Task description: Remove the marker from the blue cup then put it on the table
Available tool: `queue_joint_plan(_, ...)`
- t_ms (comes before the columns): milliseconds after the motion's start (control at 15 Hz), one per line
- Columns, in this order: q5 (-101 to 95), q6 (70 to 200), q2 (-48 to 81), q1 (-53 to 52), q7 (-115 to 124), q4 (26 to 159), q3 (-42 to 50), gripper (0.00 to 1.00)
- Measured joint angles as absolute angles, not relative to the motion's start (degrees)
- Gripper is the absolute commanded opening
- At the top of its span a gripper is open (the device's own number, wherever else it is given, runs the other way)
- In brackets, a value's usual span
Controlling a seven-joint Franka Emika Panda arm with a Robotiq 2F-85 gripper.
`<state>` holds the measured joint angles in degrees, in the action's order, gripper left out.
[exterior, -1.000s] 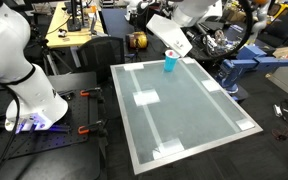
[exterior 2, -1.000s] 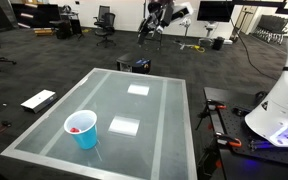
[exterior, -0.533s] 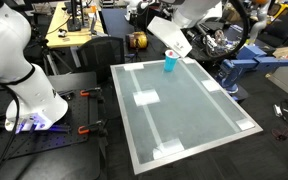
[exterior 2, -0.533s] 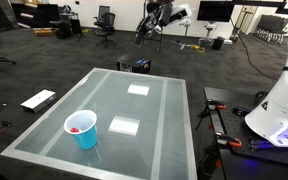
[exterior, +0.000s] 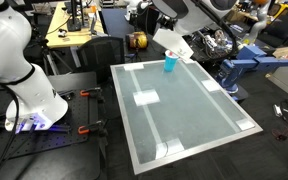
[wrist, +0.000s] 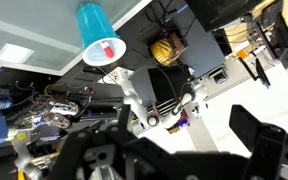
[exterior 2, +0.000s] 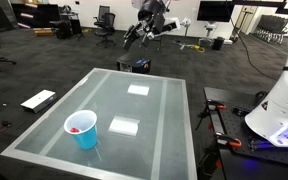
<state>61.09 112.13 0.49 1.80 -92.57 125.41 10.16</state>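
The marker (wrist: pixel 107 47) rests inside the blue cup (wrist: pixel 96 28), near a corner of the tabletop (wrist: pixel 29 25). The claw (wrist: pixel 174 150) hangs well above the cup, jaws apart, presumably to straddle the marker on descent.

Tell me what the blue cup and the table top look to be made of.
Blue cup: likely plastic, smooth, uniform bright cyan, paler rim. Table: glossy pale grey-green top, perhaps glass or laminate, since it shows soft reflections; silver-grey edge frame.
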Motion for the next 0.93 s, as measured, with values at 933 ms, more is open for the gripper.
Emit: queue_joint_plan(933, 61.6, 108.4, 11.2, 2.6, -107.3, 116.0, 5.5, 1.00)
